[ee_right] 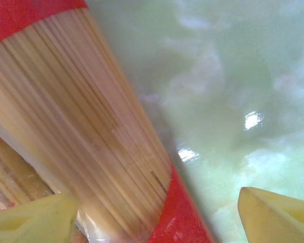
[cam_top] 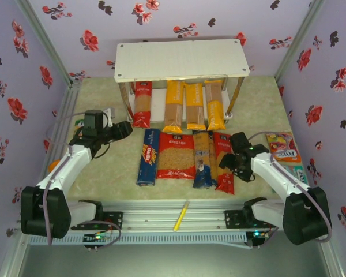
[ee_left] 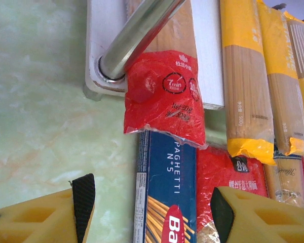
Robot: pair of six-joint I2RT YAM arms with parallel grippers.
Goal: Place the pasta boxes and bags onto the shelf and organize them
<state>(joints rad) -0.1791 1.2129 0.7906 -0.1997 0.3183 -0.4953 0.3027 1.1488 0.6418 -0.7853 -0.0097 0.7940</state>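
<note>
The white shelf [cam_top: 179, 57] stands at the back. Its lower tier holds a red-ended spaghetti bag [cam_top: 142, 104] [ee_left: 164, 96] and three yellow-orange bags [cam_top: 195, 107] [ee_left: 245, 86]. On the table in front lie a dark-blue box [cam_top: 148, 156] [ee_left: 167, 192], a wide red bag [cam_top: 175, 156], a blue-ended bag [cam_top: 202, 158] and another red-ended bag [cam_top: 224, 161] [ee_right: 91, 126]. My left gripper [cam_top: 123, 129] [ee_left: 152, 207] is open by the blue box's far end, holding nothing. My right gripper [cam_top: 230, 158] [ee_right: 157, 223] is open, low over the red-ended bag on the table.
A silver shelf post [ee_left: 139, 35] rises close in front of the left wrist. Colourful sweets packets [cam_top: 282, 151] lie at the right beside the right arm. A yellow pen [cam_top: 181, 216] rests on the front rail. Floral walls close in the table.
</note>
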